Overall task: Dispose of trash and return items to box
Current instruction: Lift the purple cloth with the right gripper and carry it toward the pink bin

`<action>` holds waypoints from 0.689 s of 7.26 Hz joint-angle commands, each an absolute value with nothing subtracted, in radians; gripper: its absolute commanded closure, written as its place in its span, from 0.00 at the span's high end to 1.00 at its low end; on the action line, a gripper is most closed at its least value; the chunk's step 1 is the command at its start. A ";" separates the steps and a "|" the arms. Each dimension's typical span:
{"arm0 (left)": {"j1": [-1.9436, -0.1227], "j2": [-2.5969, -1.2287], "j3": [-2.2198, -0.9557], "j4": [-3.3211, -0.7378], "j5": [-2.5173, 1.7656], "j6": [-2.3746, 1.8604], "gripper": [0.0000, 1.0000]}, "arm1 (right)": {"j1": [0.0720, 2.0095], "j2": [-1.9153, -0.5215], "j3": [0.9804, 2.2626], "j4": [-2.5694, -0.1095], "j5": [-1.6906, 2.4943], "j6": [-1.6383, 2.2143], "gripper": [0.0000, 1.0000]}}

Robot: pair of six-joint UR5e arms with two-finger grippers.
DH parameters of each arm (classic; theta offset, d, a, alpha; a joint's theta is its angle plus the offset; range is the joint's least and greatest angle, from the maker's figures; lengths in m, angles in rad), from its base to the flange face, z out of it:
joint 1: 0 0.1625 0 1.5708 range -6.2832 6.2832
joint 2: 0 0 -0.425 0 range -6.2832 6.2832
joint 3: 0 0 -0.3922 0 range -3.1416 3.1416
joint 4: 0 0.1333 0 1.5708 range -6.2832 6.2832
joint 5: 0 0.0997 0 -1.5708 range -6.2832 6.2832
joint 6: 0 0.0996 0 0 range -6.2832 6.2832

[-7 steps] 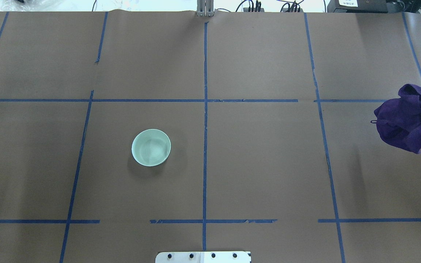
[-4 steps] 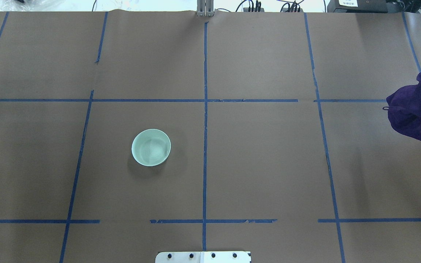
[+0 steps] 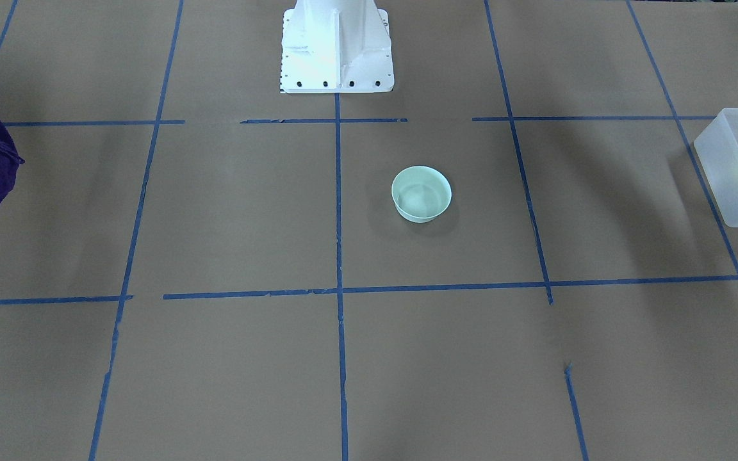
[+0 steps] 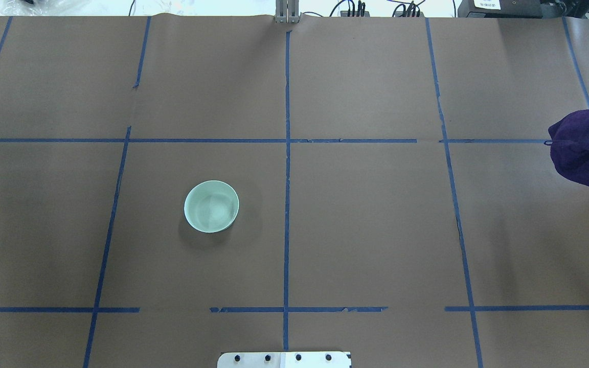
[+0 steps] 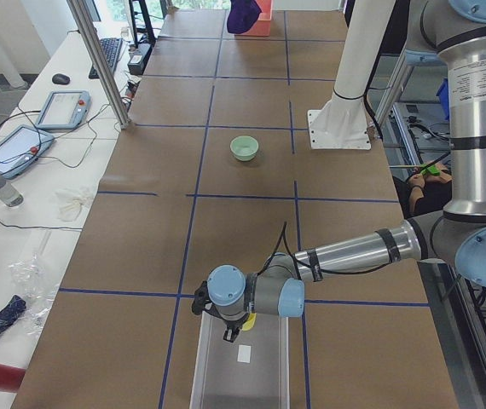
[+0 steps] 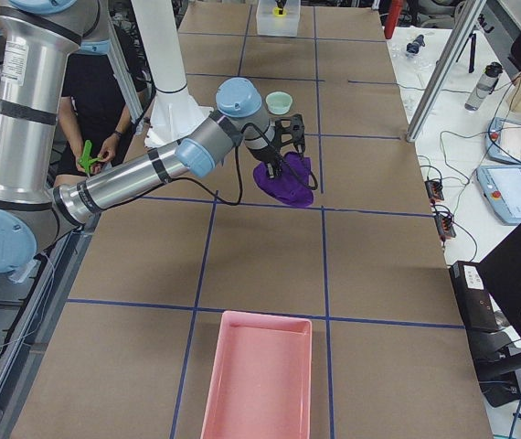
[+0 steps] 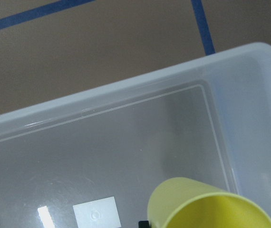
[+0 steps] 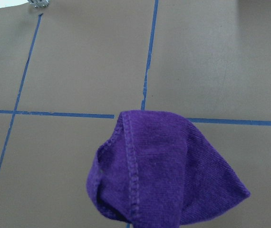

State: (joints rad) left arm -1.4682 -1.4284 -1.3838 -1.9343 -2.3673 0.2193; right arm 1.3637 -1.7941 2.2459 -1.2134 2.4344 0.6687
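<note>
The pale mint-green bowl [image 4: 211, 206] stands upright and empty on the brown table, left of the centre line; it also shows in the front view [image 3: 421, 193]. My left gripper [image 5: 236, 322] is shut on the yellow cup [image 7: 207, 205] and holds it tilted inside the translucent white bin [image 7: 126, 92], which stands at the table's left end [image 3: 728, 186]. My right gripper [image 6: 283, 157] is shut on the purple cloth [image 6: 284, 183], which hangs above the table near its right end [image 4: 588, 148]. Its fingers are hidden by the cloth in the right wrist view [image 8: 159, 175].
A pink bin [image 6: 256, 380] lies at the table's right end. The white robot base [image 3: 336, 45] stands at the robot's edge of the table. A person [image 6: 105, 110] sits behind the robot. Tablets and cables [image 5: 60, 106] lie on the side bench.
The purple cloth has moved right and farther away, partly past the overhead view's right edge. The right gripper's finger no longer shows there. The bowl has not moved.
</note>
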 commanded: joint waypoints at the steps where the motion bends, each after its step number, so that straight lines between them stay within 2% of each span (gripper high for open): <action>1: -1.466 -1.433 -1.410 -1.939 -2.362 0.219 1.00 | 1.422 -1.799 2.244 -1.213 2.433 0.612 0.00; 3: -1.477 -1.424 -1.510 -1.933 -2.353 0.218 1.00 | 1.437 -1.819 2.241 -1.215 2.431 0.597 0.00; 5: -1.605 -1.425 -1.692 -1.915 -2.219 0.213 1.00 | 1.472 -1.867 2.218 -1.216 2.407 0.458 0.00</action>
State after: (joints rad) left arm -1.5318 -1.4257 -1.5771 -1.9290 -2.3126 0.2168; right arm 1.4498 -1.8388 2.2351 -1.2152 2.4227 0.5435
